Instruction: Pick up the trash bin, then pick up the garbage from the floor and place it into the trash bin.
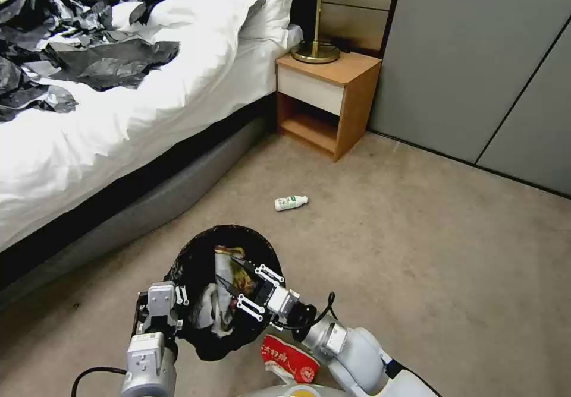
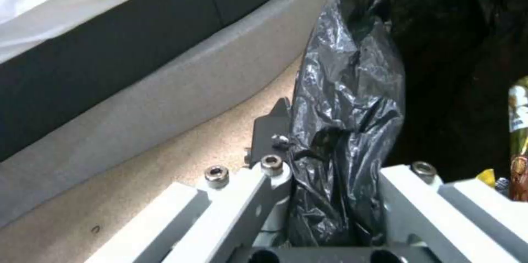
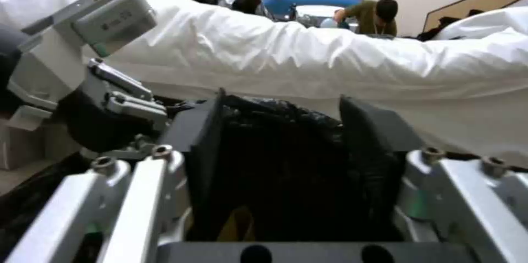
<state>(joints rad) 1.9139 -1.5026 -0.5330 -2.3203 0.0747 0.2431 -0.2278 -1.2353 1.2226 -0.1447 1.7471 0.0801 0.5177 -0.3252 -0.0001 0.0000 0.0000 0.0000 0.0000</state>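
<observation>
The trash bin (image 1: 205,248), lined with a black bag, sits low in front of me, and my left gripper (image 1: 174,312) is shut on its near-left rim. The left wrist view shows that gripper (image 2: 330,147) pinching the liner (image 2: 352,89). My right gripper (image 1: 236,283) hangs open over the bin's mouth with nothing between its fingers (image 3: 201,139); the liner (image 3: 280,143) lies beyond them. Wrappers and white tissue (image 1: 223,299) lie inside the bin. A small green-labelled bottle (image 1: 291,202) lies on the carpet beyond the bin. A red wrapper (image 1: 289,359) lies on the floor beside my right arm.
A bed (image 1: 119,117) with a white duvet and black plastic sheets (image 1: 89,46) runs along the left. A wooden nightstand (image 1: 327,103) with a brass lamp (image 1: 315,49) stands at its head. Grey wall panels (image 1: 476,64) close the right; open carpet (image 1: 446,266) lies before them.
</observation>
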